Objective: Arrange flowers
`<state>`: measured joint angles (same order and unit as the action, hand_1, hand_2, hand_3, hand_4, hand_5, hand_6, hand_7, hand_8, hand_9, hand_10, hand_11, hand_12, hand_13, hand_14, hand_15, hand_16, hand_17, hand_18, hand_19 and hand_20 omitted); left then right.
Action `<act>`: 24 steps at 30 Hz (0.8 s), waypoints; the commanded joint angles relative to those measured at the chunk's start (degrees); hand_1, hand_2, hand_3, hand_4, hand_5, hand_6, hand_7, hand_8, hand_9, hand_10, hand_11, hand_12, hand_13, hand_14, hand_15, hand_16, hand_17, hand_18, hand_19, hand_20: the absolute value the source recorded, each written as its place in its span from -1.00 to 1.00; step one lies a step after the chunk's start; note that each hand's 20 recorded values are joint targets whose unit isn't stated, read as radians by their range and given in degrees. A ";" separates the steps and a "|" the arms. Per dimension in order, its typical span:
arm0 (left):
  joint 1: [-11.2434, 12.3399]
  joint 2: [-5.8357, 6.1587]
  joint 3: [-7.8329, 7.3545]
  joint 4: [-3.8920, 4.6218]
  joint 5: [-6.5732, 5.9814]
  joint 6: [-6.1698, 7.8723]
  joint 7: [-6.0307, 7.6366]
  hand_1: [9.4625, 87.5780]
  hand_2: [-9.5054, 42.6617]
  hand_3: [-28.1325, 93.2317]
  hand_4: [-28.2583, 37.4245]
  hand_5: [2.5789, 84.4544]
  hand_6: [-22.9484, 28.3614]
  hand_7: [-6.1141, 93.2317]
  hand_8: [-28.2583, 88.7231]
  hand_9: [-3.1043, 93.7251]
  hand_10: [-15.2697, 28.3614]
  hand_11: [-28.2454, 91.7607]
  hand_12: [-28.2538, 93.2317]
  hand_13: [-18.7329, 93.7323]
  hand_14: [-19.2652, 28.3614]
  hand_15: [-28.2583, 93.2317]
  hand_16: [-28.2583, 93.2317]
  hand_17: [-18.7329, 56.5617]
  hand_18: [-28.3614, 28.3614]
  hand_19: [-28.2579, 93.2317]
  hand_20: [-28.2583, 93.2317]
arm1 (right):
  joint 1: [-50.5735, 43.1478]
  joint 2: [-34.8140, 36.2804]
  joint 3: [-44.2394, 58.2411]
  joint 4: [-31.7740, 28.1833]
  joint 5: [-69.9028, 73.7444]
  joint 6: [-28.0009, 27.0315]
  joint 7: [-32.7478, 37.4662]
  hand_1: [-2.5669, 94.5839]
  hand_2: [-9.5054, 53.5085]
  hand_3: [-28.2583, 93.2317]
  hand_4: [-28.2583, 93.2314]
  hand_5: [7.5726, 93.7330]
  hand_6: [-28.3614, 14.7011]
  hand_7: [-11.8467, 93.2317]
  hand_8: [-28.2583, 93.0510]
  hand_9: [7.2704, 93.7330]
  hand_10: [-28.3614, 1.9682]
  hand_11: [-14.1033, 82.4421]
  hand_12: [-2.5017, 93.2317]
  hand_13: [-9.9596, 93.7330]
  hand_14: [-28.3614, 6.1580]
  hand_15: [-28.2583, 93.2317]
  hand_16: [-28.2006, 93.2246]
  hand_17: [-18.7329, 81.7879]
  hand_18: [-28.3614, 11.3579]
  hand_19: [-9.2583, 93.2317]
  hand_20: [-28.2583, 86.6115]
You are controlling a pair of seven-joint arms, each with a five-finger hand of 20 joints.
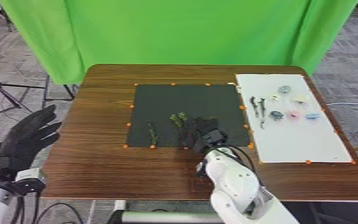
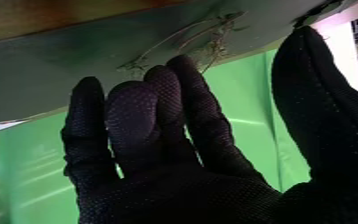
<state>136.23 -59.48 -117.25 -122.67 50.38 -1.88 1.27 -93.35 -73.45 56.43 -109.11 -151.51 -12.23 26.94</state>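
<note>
Leafy green sprigs (image 1: 178,120) lie on the black mat (image 1: 189,95), near the right hand (image 1: 213,137), its fingers extended and thumb apart. To the right, a white sheet (image 1: 304,142) bears flower heads (image 1: 294,115); at the tabletop's (image 1: 100,107) left edge is the left hand (image 1: 26,134), fingers extended.

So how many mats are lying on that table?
2: a dark mat in the middle, and a white mat to its right, from the head view.
</note>
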 commanded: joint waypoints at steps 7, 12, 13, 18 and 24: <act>0.86 -0.87 -0.30 -0.49 0.23 0.16 0.10 -0.65 -0.86 0.63 -1.00 -0.52 -0.07 -0.43 -0.70 -0.57 0.09 -0.27 -0.23 -0.40 0.29 -0.17 -0.47 -0.74 0.66 0.11 -0.42 | 4.26 4.78 10.32 -2.70 4.10 6.50 4.81 -0.52 -1.00 0.88 -0.91 -0.24 -0.16 -0.26 -0.72 -0.33 -0.49 0.60 -0.01 0.08 -0.29 0.89 -0.07 -0.33 -0.73 0.56 0.24; 0.94 -1.13 -0.44 -0.56 0.32 0.22 0.24 -0.65 -0.86 0.63 -1.00 -0.51 -0.06 -0.43 -0.70 -0.57 0.09 -0.28 -0.23 -0.40 0.29 -0.17 -0.47 -0.74 0.66 0.11 -0.42 | 5.84 7.69 14.78 1.13 3.68 9.52 9.47 -0.50 -1.00 0.84 -0.96 -0.20 -0.14 -0.26 -0.72 -0.28 -0.48 0.51 -0.10 0.08 -0.25 0.83 -0.11 -0.32 -0.72 0.56 0.24; 0.98 -1.18 -0.40 -0.54 0.28 0.25 0.35 -0.65 -0.86 0.63 -1.00 -0.51 -0.06 -0.43 -0.70 -0.57 0.09 -0.28 -0.23 -0.40 0.30 -0.17 -0.47 -0.74 0.66 0.11 -0.42 | 5.85 8.42 15.44 2.17 3.18 10.82 9.83 -0.51 -1.00 0.82 -0.98 -0.18 -0.13 -0.25 -0.72 -0.27 -0.46 0.50 -0.13 0.09 -0.23 0.82 -0.12 -0.32 -0.71 0.56 0.24; 1.43 -1.46 -0.50 -0.70 0.22 0.49 0.48 -0.65 -0.86 0.63 -1.00 -0.51 -0.06 -0.43 -0.70 -0.57 0.09 -0.28 -0.23 -0.40 0.29 -0.17 -0.47 -0.74 0.66 0.11 -0.42 | 7.02 11.28 16.70 6.38 1.69 10.34 11.48 -0.01 -0.96 -0.70 -0.64 -0.06 0.01 -0.15 -0.75 -0.08 -0.28 0.47 -0.16 0.19 -0.12 0.75 -0.09 -0.29 -0.66 0.56 0.24; 1.36 -1.49 -0.59 -0.67 0.24 0.29 0.43 -0.65 -0.86 0.63 -1.00 -0.51 -0.06 -0.43 -0.70 -0.57 0.09 -0.28 -0.23 -0.40 0.30 -0.17 -0.47 -0.74 0.66 0.12 -0.42 | 8.60 13.26 15.09 10.01 0.85 7.73 11.71 0.07 -0.99 -0.99 -0.54 0.17 0.18 0.02 -0.78 0.15 -0.04 0.55 -0.05 0.30 -0.07 0.79 -0.02 -0.23 -0.65 0.59 0.28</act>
<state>136.88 -60.40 -117.48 -122.96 50.41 -1.79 1.58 -86.10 -62.60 72.18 -101.95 -149.04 -1.94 37.84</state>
